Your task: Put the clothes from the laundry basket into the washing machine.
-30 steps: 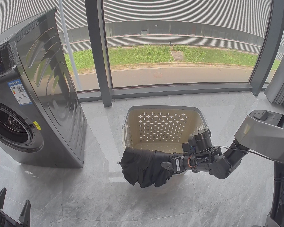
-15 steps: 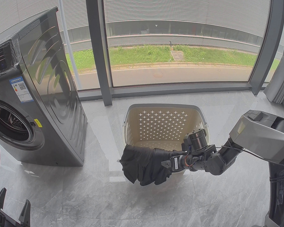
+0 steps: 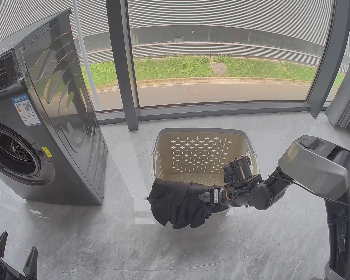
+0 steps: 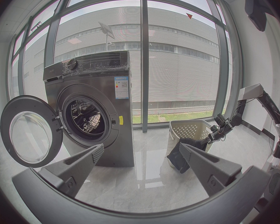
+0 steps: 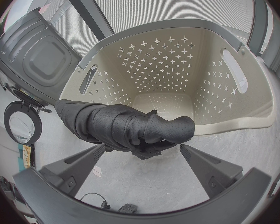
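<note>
Garment: black garment (image 3: 179, 209), bunched and draped over the near rim of the laundry basket (image 3: 204, 131), at the corner toward the washing machine (image 3: 58, 109), partly hanging outside.
Right claw (image 5: 140, 149): jaws spread wide, the cloth's bunched end between the tips, not clamped.
Step in hand: probably securing the grasp.
Doing it well: close on the thick bunch, not one loose fold; lift clear of the rim before swinging left, or the hanging part may snag.
Washing machine: well apart from the basket, door (image 4: 29, 131) swung open.
Left claw (image 3: 14, 253): low, open, holding nothing.
</note>
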